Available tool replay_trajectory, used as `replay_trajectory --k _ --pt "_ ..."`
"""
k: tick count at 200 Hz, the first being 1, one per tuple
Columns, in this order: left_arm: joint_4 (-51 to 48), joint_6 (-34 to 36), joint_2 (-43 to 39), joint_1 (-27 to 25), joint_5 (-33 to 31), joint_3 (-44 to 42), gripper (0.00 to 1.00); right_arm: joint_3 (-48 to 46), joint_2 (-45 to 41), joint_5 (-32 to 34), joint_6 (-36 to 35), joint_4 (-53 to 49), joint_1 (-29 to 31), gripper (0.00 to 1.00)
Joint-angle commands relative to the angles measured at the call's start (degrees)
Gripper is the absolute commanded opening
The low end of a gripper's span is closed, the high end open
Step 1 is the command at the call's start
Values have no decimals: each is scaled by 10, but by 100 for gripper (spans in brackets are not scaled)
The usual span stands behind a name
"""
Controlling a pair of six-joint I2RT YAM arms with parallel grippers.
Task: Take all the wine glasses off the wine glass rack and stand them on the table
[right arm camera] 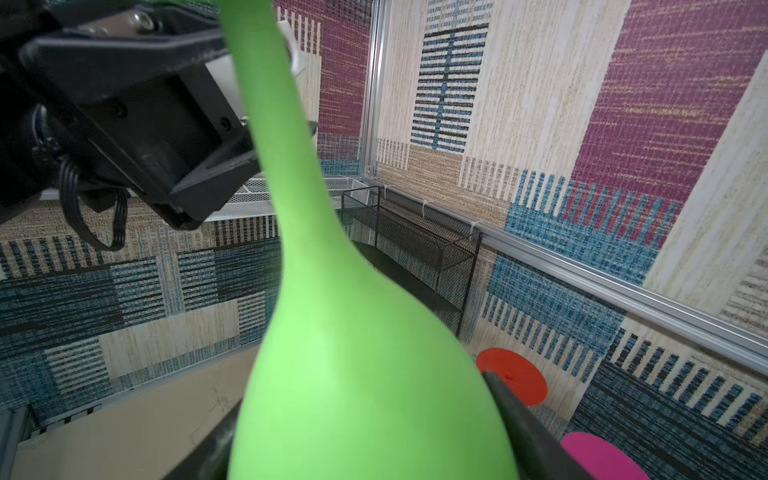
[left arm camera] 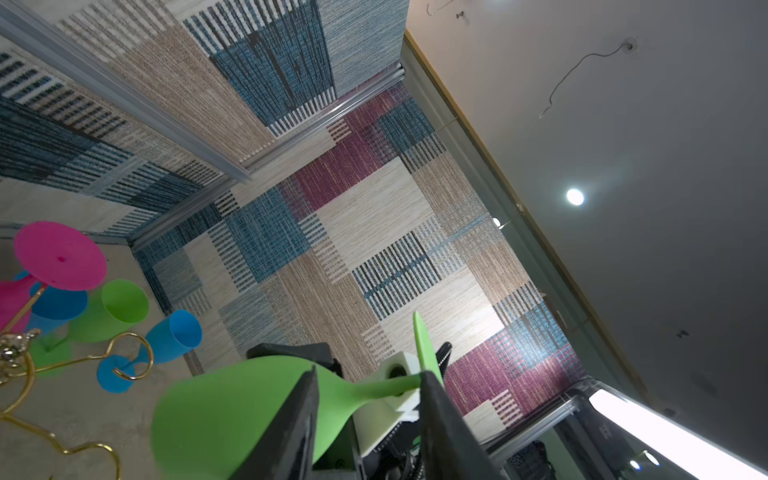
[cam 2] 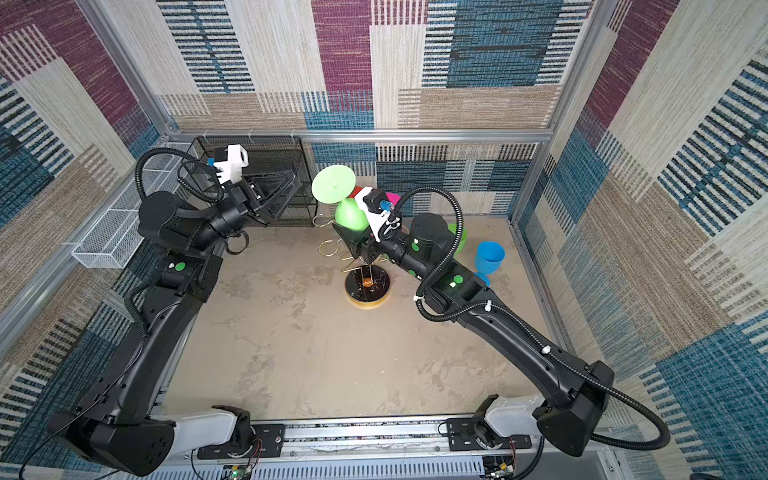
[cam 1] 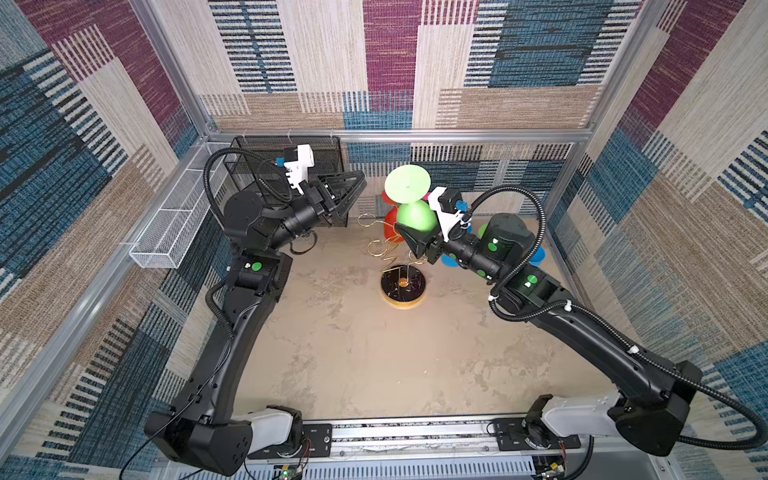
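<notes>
bimanual cell seen from above and from both wrists. the right end effector point(cam 1: 409, 232) pinches the bowl of a green wine glass point(cam 1: 415, 216). in the right wrist view a dark finger point(right arm camera: 523, 419) presses against each side of the bowl. the glass is inverted, with its round foot uppermost. it is held in the air above the arms of the wine glass rack point(cam 1: 403, 289), whose black marbled base stands on the surface point(cam 1: 353, 357) near the middle. in the left wrist view the stem of the glass is bare and apart from the gold ring arms.

the left end effector point(cam 1: 353, 193) has its jaws spread. its fingers point(left arm camera: 303, 419) frame the stem in the left wrist view, while both top views show its tips just beside the foot with a gap between. a red glass point(cam 1: 390, 224) and a pink glass point(left arm camera: 60, 255) hang foot-up on the rack. blue glasses point(left arm camera: 174, 332) and a second green glass point(left arm camera: 120, 307) stand upright on the surface beyond the rack. a black mesh shelf unit point(cam 1: 286, 166) and a white mesh basket point(cam 1: 174, 224) sit at the far left.
</notes>
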Motion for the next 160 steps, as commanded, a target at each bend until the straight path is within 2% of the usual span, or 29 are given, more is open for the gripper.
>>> replay_trajectory --k 1,21,46,59,91,129,160 --pt "-54 241 -23 0 -51 4 44 26 -21 6 39 -94 1 45" --pt "-64 406 -49 -1 -114 -30 46 49 -38 10 53 -158 0 44" --pt "13 540 -65 -1 -165 -96 48 66 -47 7 66 -226 1 42" --pt "34 615 -62 0 -135 -109 51 76 -40 0 75 -255 1 42" --pt "63 802 -58 -2 -54 -131 47 95 -16 -42 95 -295 0 40" --pt "100 907 -52 -2 27 -150 47 100 2 -78 102 -297 1 39" --pt "104 951 -49 -2 33 -155 46 100 22 -105 101 -299 1 38"
